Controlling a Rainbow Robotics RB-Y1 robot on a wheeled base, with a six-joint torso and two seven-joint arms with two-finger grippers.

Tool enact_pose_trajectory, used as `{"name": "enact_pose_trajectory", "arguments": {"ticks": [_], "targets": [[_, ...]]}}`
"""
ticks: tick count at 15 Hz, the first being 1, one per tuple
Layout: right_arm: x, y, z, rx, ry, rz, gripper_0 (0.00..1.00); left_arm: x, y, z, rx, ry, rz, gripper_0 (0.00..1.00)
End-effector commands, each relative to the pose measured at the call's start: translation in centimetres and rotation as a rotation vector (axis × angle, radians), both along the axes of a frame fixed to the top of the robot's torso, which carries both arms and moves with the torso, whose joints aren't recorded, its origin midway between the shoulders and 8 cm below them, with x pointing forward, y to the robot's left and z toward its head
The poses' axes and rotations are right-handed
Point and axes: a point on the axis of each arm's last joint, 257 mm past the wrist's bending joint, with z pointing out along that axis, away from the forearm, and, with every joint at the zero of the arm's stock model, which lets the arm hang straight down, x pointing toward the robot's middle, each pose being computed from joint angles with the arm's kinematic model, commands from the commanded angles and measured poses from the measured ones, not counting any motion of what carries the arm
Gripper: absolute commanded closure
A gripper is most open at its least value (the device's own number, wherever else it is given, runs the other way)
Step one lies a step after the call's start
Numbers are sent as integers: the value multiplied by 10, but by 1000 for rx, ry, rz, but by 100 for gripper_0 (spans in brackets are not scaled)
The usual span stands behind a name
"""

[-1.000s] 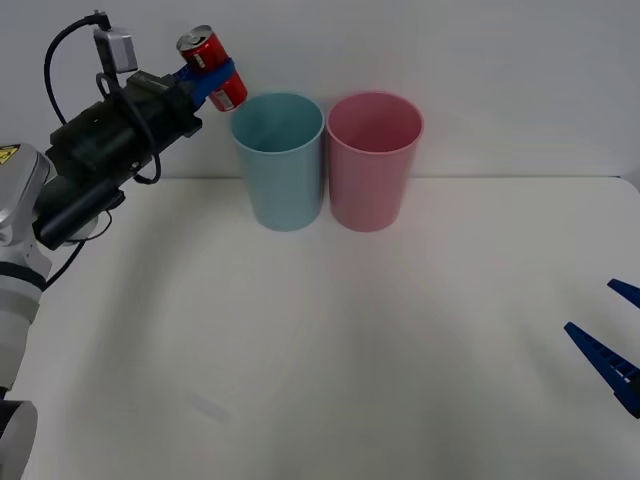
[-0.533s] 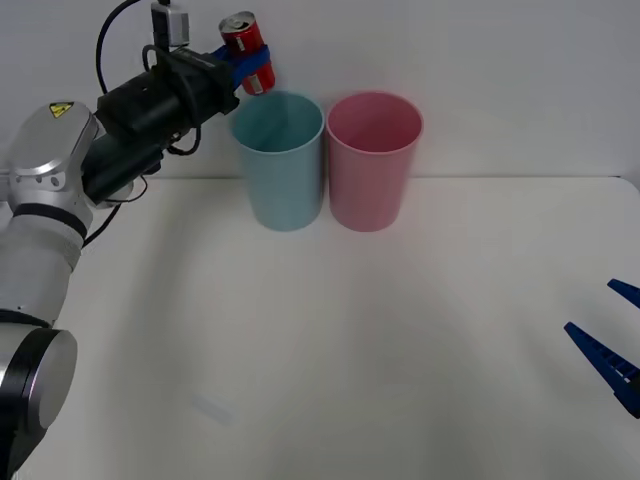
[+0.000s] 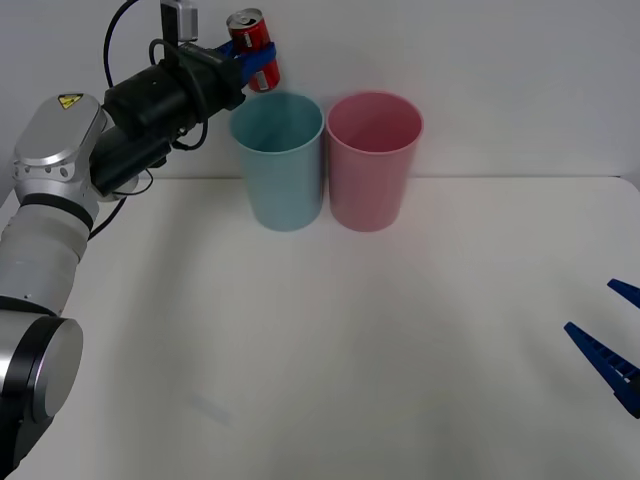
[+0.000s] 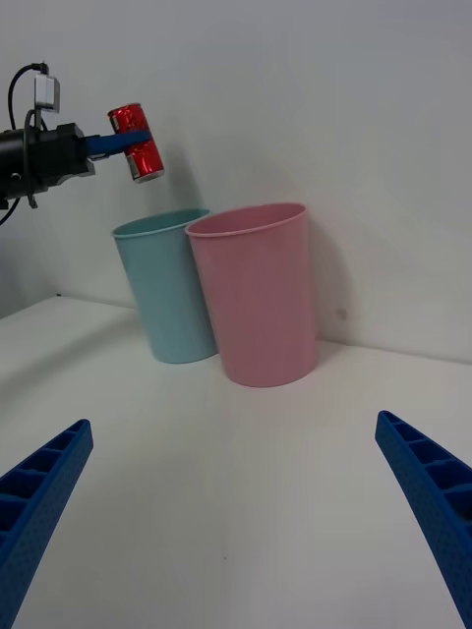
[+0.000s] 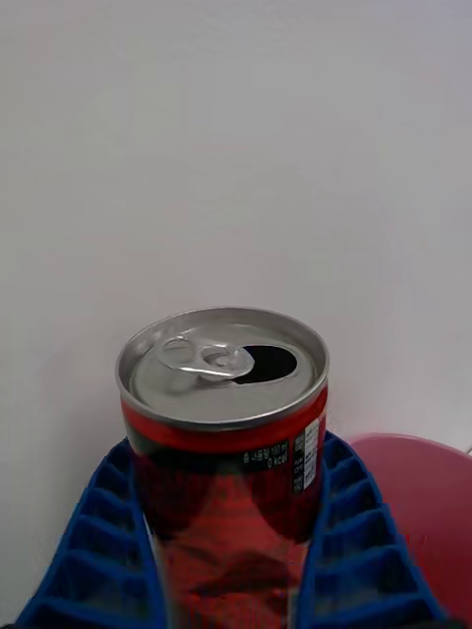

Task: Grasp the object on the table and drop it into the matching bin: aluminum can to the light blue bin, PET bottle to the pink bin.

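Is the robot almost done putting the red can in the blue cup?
Nearly! The picking-up part looks done: the left gripper holds the red can up in the air, off the table. Right now the can hangs above the light blue bin, near its left rim. What's left is letting go so it drops in. The pink bin isn't needed, and the right gripper waits open.
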Motion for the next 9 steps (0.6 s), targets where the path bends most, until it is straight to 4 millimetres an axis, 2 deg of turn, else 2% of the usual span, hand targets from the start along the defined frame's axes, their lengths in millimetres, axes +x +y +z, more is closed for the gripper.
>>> {"name": "enact_pose_trajectory", "arguments": {"ticks": [1, 9], "targets": [[0, 0, 0, 0, 0, 0, 0, -1, 0, -1, -2, 1, -3, 0], [0, 0, 0, 0, 0, 0, 0, -7, 7, -8, -41, 13, -15, 0]]}}
